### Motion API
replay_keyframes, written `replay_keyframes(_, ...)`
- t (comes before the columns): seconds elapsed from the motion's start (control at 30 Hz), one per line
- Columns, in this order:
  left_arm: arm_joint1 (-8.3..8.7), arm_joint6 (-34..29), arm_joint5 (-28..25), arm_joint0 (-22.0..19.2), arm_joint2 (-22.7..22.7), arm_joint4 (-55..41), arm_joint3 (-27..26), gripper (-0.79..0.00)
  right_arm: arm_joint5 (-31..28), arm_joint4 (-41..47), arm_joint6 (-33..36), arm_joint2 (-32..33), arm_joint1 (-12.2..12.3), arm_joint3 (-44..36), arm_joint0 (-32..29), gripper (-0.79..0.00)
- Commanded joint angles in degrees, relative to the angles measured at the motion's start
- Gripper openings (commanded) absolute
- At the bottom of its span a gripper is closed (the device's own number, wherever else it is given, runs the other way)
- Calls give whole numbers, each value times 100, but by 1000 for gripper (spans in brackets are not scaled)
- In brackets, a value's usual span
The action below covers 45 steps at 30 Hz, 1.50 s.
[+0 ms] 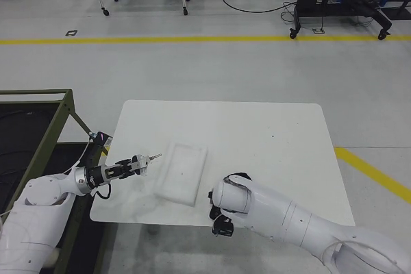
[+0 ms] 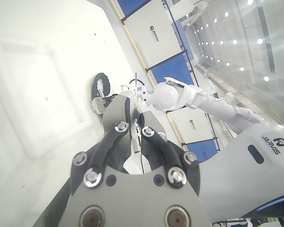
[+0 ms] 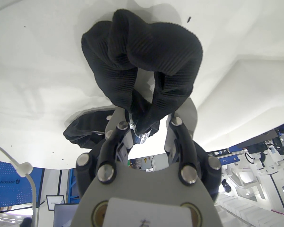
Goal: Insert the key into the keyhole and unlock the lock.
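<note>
left gripper (image 1: 140, 163): clenched on the key (image 1: 153, 157). it hangs over the left part of the table (image 1: 274, 130).
key: in the air just left of the tray (image 1: 181, 171), not touching it. blade sticks out past the fingertips, pointing right and slightly far. edge-on in the left wrist view, so grip depth is hard to read.
right gripper (image 3: 149, 122): by the near edge of the table, right of the tray. still closing round the lock (image 3: 142, 57), with the metal barrel (image 3: 142, 137) between the fingers.
lock: black sleeved loop (image 2: 100, 83) stands out beyond the fingers. well apart from the key, with the tray's near end between them.
keyhole: can't make it out. probably on the barrel end, which seems to face back toward the right wrist.
step: my read is grasping the lock, insertion not yet begun.
how: grip the lock first, then turn the barrel so its end faces the key. put the blade axis on the barrel axis while they are well apart. roll the blade to match the slot. close the gap slowly and straight. twist only once the blade is fully seated.
hold: the right side should stay rigid and the left should do the fine motion.
risk: the soft loop gives no support, so the barrel may swivel in the grip under push. an off-centre hit could skid the thin blade in the pads.
</note>
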Motion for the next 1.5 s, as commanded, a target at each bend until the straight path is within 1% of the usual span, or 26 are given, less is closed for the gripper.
replay_keyframes(0.0, 0, 0, 0, 0, 0, 0, 0, -785, 0, 3, 9, 0, -37, 91, 10, -785)
replay_keyframes(0.2, 0, 0, 0, 0, 0, 0, 0, -785, 0, 57, 107, 5, -77, 157, 51, -785)
replay_keyframes(0.33, 0, 0, 0, 0, 0, 0, 0, -785, 0, 223, 537, 181, 36, -91, -18, -785)
replay_keyframes(0.43, 0, 0, 0, 0, 0, 0, 0, -785, 0, 369, 1170, 483, 229, -536, -225, -785)
replay_keyframes(0.53, 0, 0, 0, 0, 0, 0, 0, -785, 0, 588, 1875, 921, 508, -1135, -604, -785)
replay_keyframes(0.67, 0, 0, 0, 0, 0, 0, 0, -785, 0, 850, 2782, 1597, 913, -2105, -1282, -785)
replay_keyframes(0.8, 0, 0, 0, 0, 0, 0, 0, -785, 0, 856, 3663, 2259, 1255, -3277, -2110, -785)
replay_keyframes(0.83, 0, 0, 0, 0, 0, 0, 0, -785, 0, 864, 3709, 2314, 1277, -3370, -2179, -785)
replay_keyframes(1.47, 0, 0, 0, 0, 0, 0, 0, -785, 0, 864, 3709, 2314, 1277, -3370, -2179, -785)
